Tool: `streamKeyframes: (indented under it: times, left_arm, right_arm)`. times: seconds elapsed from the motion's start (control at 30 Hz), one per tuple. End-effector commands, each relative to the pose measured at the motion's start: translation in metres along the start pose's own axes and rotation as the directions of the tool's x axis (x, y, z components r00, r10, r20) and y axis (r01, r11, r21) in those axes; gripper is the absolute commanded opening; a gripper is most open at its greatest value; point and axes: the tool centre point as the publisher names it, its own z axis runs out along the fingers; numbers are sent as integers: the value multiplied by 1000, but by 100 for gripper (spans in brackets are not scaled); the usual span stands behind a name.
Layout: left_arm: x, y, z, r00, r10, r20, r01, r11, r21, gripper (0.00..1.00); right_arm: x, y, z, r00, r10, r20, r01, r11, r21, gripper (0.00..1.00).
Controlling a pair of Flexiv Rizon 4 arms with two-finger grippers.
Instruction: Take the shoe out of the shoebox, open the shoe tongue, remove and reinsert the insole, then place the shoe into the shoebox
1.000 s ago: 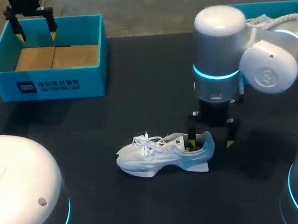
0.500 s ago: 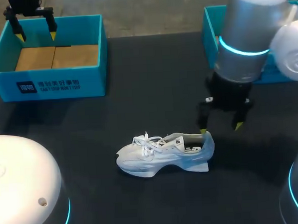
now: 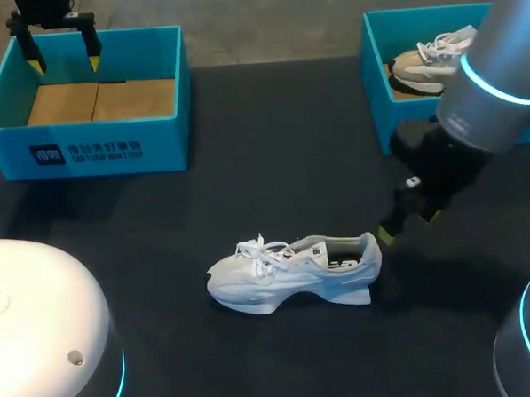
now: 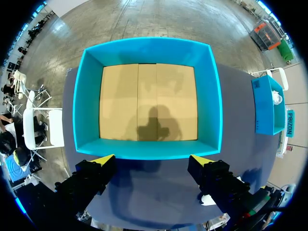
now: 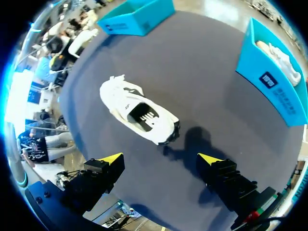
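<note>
Two shoes, two boxes, two grippers, all sharing one table.
Two shoes are lying in sight: one white shoe (image 3: 291, 273) on the single dark table (image 3: 245, 164), and one second shoe (image 3: 427, 61) inside the right blue box (image 3: 375, 86). Two blue boxes are standing on the table, counting the left blue box (image 3: 94, 154). Two arms are coming in, each carrying one gripper, the left gripper (image 4: 151, 160) and the right gripper (image 5: 160, 158). Four yellow fingertips (image 4: 103, 159) are showing, two per gripper.
</note>
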Motion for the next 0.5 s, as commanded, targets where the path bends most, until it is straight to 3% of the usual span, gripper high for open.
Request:
streamKeyframes:
  times: [0.03, 0.23, 0.3, 0.5]
  left_arm:
    - [0, 0, 0, 1000, 0, 0, 0, 1000, 0, 100]
    - [0, 0, 0, 1000, 0, 0, 0, 1000, 0, 100]
    - [0, 0, 0, 1000, 0, 0, 0, 1000, 0, 100]
    - [0, 0, 0, 1000, 0, 0, 0, 1000, 0, 100]
  right_arm:
    - [-5, -6, 1, 993, -4, -117, -4, 998, -61, 100]
    - [-5, -6, 1, 993, -4, -117, -4, 998, -61, 100]
    - [-8, -10, 2, 974, -129, -188, 98, 981, -165, 100]
    - [-24, -13, -1, 920, -347, -182, 267, 895, -357, 100]
